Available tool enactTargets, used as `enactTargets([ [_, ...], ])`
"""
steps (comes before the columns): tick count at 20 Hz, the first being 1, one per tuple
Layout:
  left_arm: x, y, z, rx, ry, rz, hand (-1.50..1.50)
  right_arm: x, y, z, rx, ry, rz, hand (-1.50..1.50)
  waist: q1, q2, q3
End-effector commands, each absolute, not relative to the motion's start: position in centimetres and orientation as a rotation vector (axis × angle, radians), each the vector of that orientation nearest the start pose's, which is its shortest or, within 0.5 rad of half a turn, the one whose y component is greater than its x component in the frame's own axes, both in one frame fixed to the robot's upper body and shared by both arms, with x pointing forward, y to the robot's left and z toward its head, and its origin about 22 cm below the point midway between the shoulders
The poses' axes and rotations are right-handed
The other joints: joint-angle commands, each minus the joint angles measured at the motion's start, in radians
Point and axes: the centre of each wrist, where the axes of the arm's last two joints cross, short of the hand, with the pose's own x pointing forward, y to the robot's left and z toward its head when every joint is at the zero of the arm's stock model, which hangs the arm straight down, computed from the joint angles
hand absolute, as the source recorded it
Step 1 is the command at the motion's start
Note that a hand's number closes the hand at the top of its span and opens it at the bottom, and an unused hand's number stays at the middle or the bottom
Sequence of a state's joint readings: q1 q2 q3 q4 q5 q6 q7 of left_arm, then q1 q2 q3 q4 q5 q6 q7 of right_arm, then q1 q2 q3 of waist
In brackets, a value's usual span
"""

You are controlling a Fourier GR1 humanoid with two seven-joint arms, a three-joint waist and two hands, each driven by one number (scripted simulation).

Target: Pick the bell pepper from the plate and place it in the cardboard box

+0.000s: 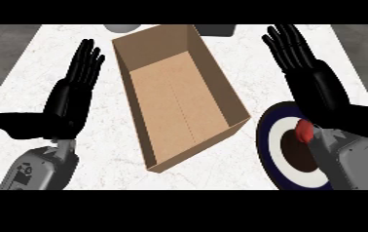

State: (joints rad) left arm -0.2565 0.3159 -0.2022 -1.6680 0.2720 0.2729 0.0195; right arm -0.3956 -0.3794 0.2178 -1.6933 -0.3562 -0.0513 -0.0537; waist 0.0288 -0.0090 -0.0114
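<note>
So: left hand (68, 97) left of the cardboard box (176, 99), flat, fingers straight and together, holding nothing. Box sits open-topped, interior bare. Right hand (313, 82) right of the box, fingers straight too, above the plate (277, 148). Bell pepper (305, 130) on the plate, red, mostly hidden behind the right wrist.

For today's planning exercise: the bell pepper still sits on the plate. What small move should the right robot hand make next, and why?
Probably draw the right robot hand back and down toward the bell pepper. It is open, fingers straight, reaching beyond the plate, while the pepper lies beside its wrist. The cardboard box holds nothing yet.
</note>
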Motion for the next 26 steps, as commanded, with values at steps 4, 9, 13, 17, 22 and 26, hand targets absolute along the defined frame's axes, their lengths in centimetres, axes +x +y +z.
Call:
enactTargets([
  [4, 26.7, 28.3, 5.7, 0.311, -1.636, -0.122, 0.00, 29.9, -28.9, 13.1, -0.269, -2.158, -0.078, -1.50, -0.050, 0.008, 0.016],
  [9, 24.7, 29.8, 2.5, 0.390, -1.478, -0.136, 0.00, 27.7, -37.6, 7.6, -0.930, -1.748, -0.428, 1.50, -0.094, 0.026, 0.015],
  [13, 23.1, 29.6, 0.5, 0.383, -1.428, -0.172, 0.00, 25.7, -34.8, 3.4, -1.041, -1.783, -0.689, -1.50, -0.054, 0.008, 0.015],
  [17, 24.6, 29.2, 2.4, 0.378, -1.446, -0.185, 0.00, 23.3, -35.6, -0.1, -1.115, -1.717, -0.445, -1.50, -0.033, 0.009, 0.012],
  [22, 23.1, 29.3, 0.3, 0.393, -1.420, -0.198, 0.00, 20.0, -37.8, 0.3, -1.196, -1.463, -0.100, -1.50, -0.035, 0.011, 0.006],
  [26, 23.8, 28.9, 1.3, 0.394, -1.445, -0.199, 0.00, 18.6, -39.0, 2.0, -1.119, -1.250, 0.146, -1.50, -0.037, 0.012, 0.004],
])
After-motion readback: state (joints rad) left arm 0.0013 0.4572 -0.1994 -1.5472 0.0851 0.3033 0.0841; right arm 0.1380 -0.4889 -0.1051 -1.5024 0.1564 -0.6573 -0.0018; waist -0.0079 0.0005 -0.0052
